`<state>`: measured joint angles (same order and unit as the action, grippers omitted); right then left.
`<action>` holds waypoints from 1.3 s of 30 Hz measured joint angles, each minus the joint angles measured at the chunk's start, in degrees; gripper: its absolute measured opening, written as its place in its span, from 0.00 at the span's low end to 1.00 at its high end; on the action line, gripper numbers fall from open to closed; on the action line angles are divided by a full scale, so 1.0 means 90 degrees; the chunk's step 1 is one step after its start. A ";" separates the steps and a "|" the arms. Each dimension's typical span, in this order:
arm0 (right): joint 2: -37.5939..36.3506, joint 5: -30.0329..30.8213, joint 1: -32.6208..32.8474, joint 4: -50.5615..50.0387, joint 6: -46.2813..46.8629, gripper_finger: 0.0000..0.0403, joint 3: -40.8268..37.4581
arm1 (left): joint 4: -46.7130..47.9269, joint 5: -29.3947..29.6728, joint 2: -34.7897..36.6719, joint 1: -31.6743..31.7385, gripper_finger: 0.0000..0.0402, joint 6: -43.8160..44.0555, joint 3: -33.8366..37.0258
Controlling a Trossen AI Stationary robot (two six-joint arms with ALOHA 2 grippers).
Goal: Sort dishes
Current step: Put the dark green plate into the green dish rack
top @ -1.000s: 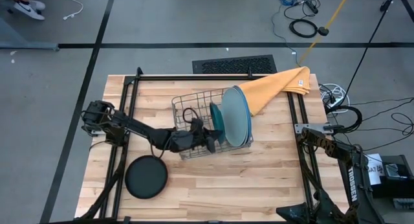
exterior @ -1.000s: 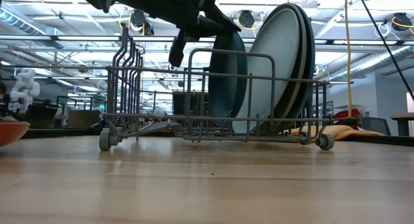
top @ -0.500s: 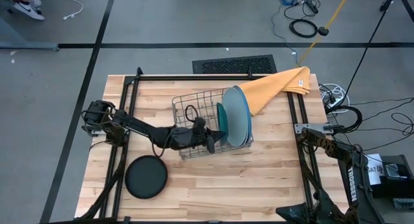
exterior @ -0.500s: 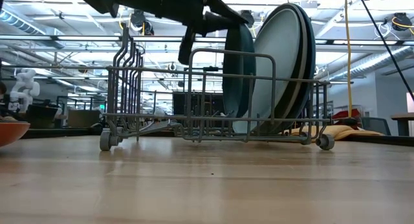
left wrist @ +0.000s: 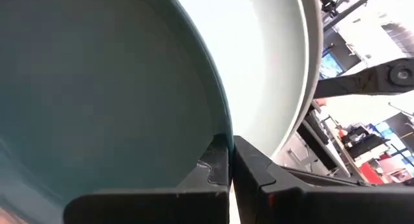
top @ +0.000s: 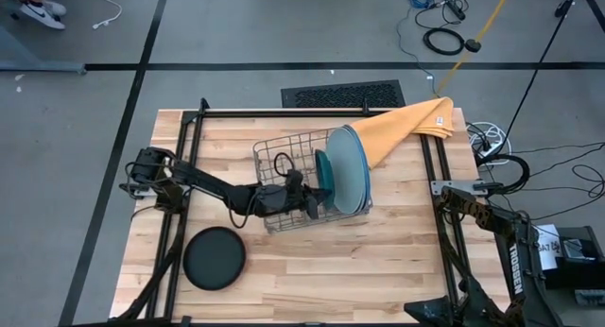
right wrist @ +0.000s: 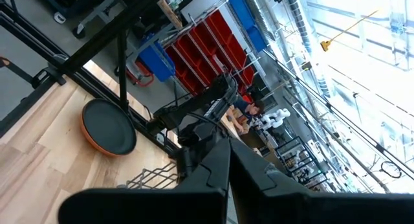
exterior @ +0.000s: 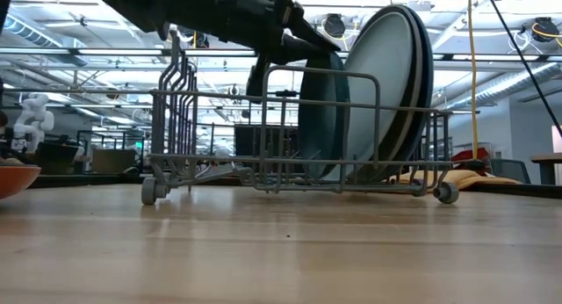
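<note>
Over the grey wire dish rack (top: pixel 307 190), the left gripper (top: pixel 313 206) pinches the rim of the round dark teal plate (top: pixel 322 180), standing upright beside the large plates (top: pixel 348 171). Right gripper (right wrist: pixel 228 160): pressed together, parked well right of the rack.

Dark teal plate (top: pixel 322 173), yellow-orange cloth (top: pixel 406 127)
</note>
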<state>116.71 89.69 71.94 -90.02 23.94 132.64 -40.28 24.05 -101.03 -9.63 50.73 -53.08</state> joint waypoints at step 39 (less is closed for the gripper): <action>0.0000 -0.0010 0.0001 0.0000 0.0001 0.00 0.0000 | 0.0086 -0.0164 0.0378 -0.0154 0.40 0.0150 0.0002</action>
<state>116.71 89.60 71.95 -90.02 23.95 132.64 -39.51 22.58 -97.63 -11.01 52.08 -53.06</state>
